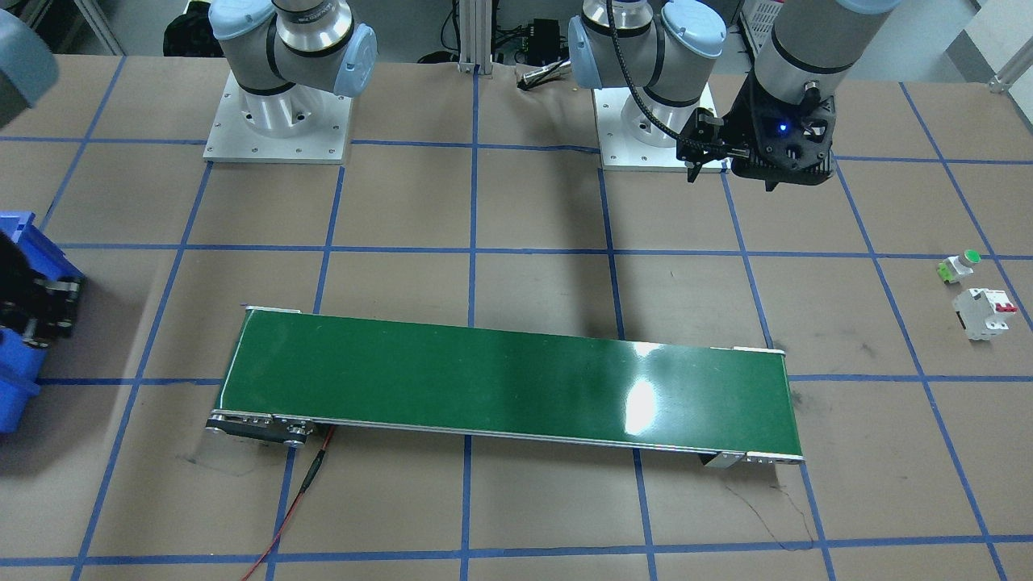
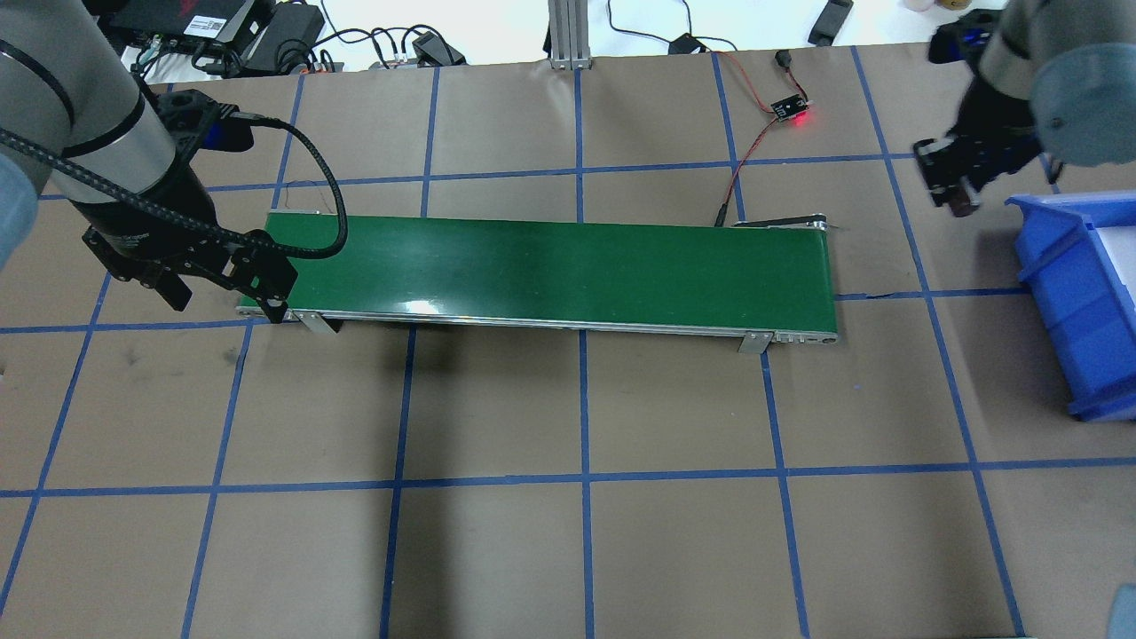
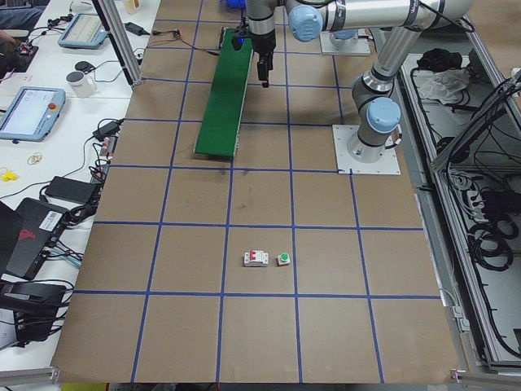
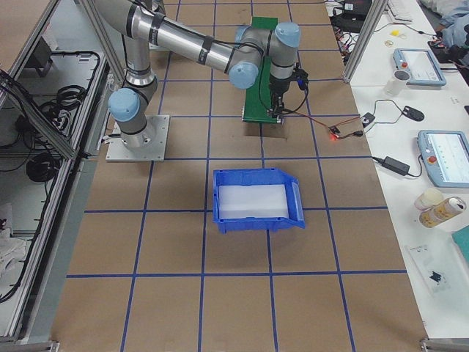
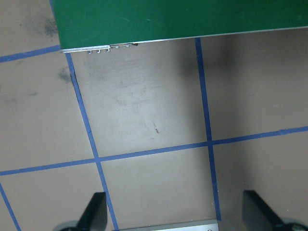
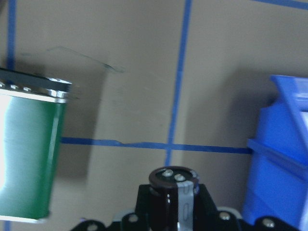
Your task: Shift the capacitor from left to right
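Dark maroon-black with a pale silvery stripe, the capacitor sits clenched in the right gripper. Only its top end and two metal terminals show in the right wrist view; the rest is hidden by the black gripper body and cut off at the picture's bottom edge. In the overhead view that gripper is blurred and the capacitor cannot be made out.

Taking the overhead view as a dial centred on the green conveyor belt, the right gripper hangs at 2 o'clock, just off the belt's right end, with the blue bin at 3 o'clock, partly cut off by the frame.

The left gripper hovers at 9 o'clock by the belt's left end, released, its fingertips wide apart over bare table. The white breaker and green-capped push-button stand just beside each other, well apart from the belt.
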`<state>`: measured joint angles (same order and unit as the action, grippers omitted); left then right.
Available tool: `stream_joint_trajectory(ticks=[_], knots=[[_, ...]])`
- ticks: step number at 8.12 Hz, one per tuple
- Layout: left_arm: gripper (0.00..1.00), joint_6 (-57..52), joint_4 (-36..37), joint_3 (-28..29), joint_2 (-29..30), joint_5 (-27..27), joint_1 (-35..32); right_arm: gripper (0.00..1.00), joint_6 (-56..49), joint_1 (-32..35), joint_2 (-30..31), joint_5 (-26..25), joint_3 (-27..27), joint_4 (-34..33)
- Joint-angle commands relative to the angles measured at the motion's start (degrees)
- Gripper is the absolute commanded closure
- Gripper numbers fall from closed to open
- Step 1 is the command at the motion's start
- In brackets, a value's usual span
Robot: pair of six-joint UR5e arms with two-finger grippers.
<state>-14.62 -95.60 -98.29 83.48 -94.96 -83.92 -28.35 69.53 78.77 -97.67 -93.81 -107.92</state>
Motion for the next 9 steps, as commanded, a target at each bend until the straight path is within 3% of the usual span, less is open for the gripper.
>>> stream_joint_trajectory(ticks=[1,2,3,4,7,8,9], knots=[[0.0,-0.9,0.0,0.1,0.5,-0.1,0.1,1.0,-24.8,-15.8,-0.7,-0.2,0.9,-1.8],[0.0,-1.2,0.1,-0.2,0.5,0.1,0.1,1.0,-28.0,-18.3,-2.5,-0.2,0.8,-2.5],[0.0,-0.2,0.6,-0.1,1.5,0.0,0.2,1.0,-31.3,-20.1,-6.3,0.1,0.7,-6.5],[0.0,-0.5,1.0,0.1,2.4,-0.8,0.1,1.0,-35.2,-21.7,-11.5,3.6,0.6,-13.4],[0.0,-0.8,0.9,0.6,3.0,-1.3,0.1,1.0,-36.6,-24.1,-16.0,5.3,-0.9,-14.8],[0.0,-0.8,0.8,0.6,3.0,-1.3,0.1,0.73,-36.7,-24.2,-16.0,5.1,-0.9,-14.8],[0.0,-0.7,0.4,1.0,2.7,-1.4,0.1,0.12,-36.7,-24.2,-15.7,5.2,-0.9,-14.7]])
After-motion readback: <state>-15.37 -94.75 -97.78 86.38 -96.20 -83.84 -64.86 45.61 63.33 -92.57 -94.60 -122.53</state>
